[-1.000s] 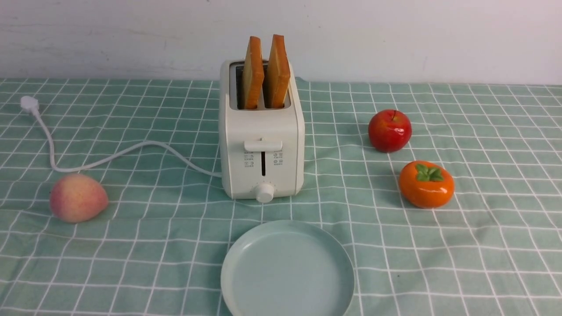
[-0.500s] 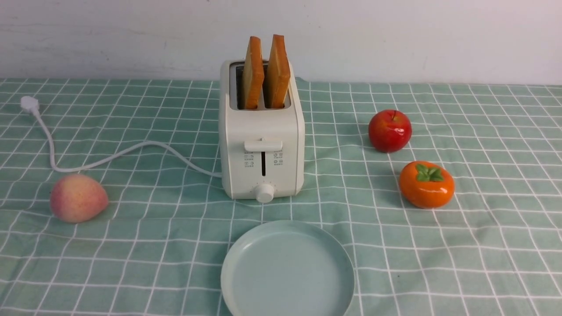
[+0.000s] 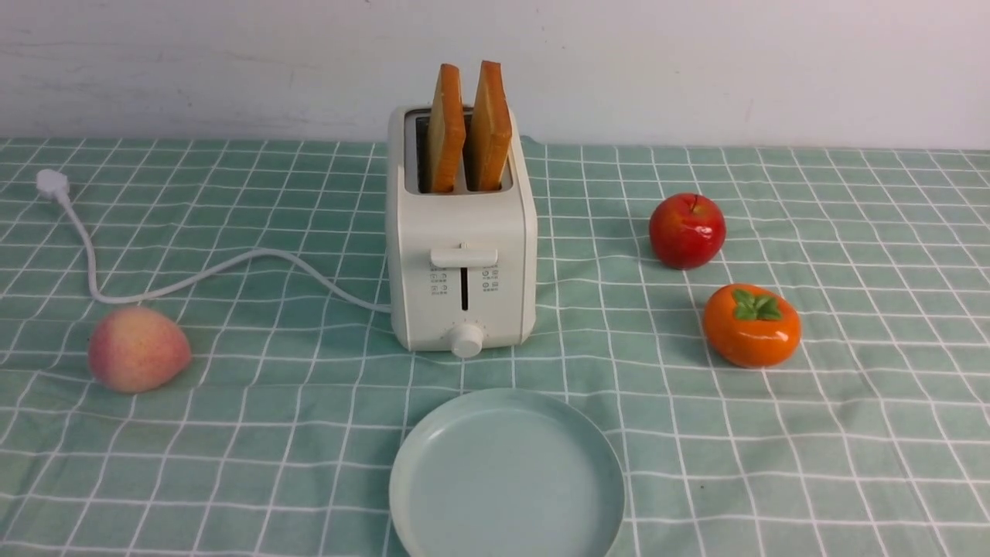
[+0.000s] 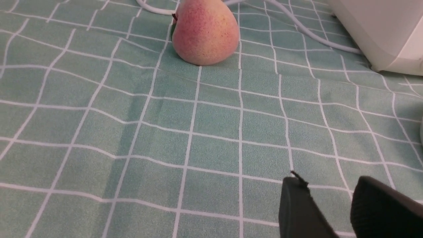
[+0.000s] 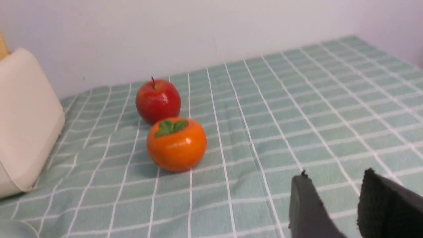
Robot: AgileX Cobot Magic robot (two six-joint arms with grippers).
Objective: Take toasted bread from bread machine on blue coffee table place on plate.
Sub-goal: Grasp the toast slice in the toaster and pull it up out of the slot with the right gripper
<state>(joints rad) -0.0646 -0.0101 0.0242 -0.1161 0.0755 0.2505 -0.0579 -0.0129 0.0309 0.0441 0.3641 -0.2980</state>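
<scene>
The toast (image 3: 468,128) is in the toaster (image 3: 462,255). Both slices stand upright on edge, one per slot, side by side with a narrow gap between them, and their top halves poke well above the toaster. The toaster sits in the middle of the table (image 3: 851,433), its lever (image 3: 463,256) and knob (image 3: 467,340) facing the robot and the wall (image 3: 696,62) behind it. The plate (image 3: 506,472) lies flat just in front of the toaster, on the robot's side, bare, with a strip of checked cloth between the two.

Fruit sits out to both sides. On the left a peach (image 3: 138,360) rests near the front. The white cord (image 3: 232,267) loops from the toaster's left side past the peach and back to a plug (image 3: 51,184) lying loose on the cloth. On the right an apple (image 3: 687,230) stands level with the toaster, and a persimmon (image 3: 751,325) sits just in front of it, close but apart.

The left gripper (image 4: 328,185) hangs low over bare cloth, its fingers apart and empty. The peach lies ahead of it, with the toaster's corner off to one side. The right gripper (image 5: 335,177) hangs low over the cloth too, its fingers parted and holding nothing. The persimmon lies ahead of it with the apple behind.
</scene>
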